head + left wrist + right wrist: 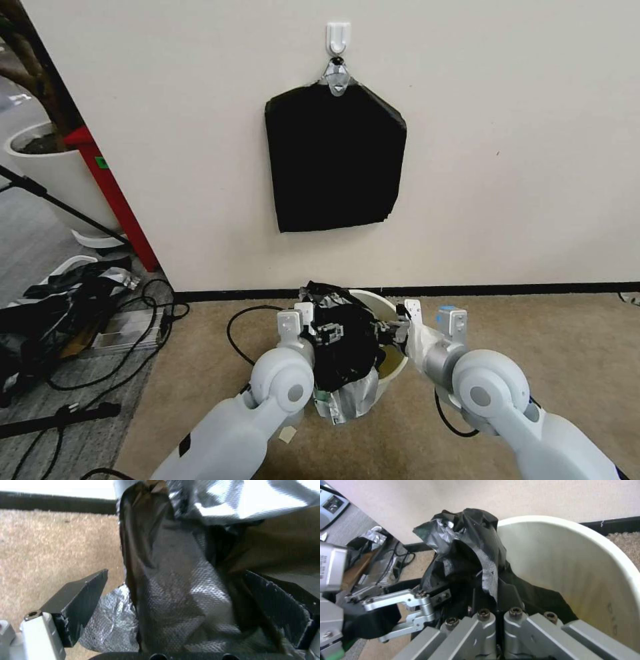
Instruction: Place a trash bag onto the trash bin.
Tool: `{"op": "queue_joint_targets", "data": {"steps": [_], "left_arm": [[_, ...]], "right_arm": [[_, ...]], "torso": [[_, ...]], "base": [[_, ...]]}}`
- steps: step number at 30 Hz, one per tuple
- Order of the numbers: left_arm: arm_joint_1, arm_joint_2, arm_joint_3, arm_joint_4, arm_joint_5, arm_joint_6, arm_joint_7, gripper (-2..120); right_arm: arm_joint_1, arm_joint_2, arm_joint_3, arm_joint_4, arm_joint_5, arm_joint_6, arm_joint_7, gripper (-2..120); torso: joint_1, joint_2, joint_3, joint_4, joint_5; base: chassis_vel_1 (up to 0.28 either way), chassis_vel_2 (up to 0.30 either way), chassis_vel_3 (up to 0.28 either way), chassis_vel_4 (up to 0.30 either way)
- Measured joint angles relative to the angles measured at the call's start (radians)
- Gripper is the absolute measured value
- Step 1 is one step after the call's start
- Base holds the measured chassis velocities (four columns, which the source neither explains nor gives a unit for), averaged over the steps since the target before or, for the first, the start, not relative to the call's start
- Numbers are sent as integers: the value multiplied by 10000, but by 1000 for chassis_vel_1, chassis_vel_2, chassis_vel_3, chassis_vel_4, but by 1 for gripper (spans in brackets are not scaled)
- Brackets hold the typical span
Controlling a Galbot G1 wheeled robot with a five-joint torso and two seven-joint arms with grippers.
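Observation:
The cream-white trash bin (pixel 395 363) stands on the carpet by the wall. The glossy black trash bag (pixel 341 347) is bunched over its left rim and hangs down the outside, silver tape patches showing low down. My left gripper (pixel 330 331) sits at the bag's left side; in the left wrist view its black fingers (pixel 83 600) stand wide apart with the bag film (pixel 173 592) loose between them. My right gripper (pixel 496 615) is over the bin's inside (pixel 573 575), its jaws drawn together on a fold of the bag (pixel 470 545).
A flat black pack (pixel 335 157) hangs from a wall hook above the bin. To the left are a white planter (pixel 60 167), a red post (pixel 113 193) and a black-and-white heap (pixel 60 313) among cables. A black cable (pixel 240 327) loops on the carpet.

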Motion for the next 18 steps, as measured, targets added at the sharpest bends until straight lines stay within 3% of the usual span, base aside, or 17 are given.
{"op": "queue_joint_targets", "data": {"steps": [7, 13, 18], "left_arm": [[-125, -102, -26, 194, -540, 220, -510, 93], [-260, -186, -65, 468, -1165, 363, -816, 69], [-303, -193, -66, 548, -1272, 388, -870, 61]], "right_arm": [[-19, -36, 27, -39, 1, 0, 0, 0], [-11, -54, 24, -46, 5, 8, -8, 0], [-7, -57, 17, -45, 8, 9, -9, 0]], "torso": [[0, 0, 0, 0, 0], [0, 0, 0, 0, 0], [0, 0, 0, 0, 0]], "base": [[0, 0, 0, 0], [0, 0, 0, 0], [0, 0, 0, 0]]}}
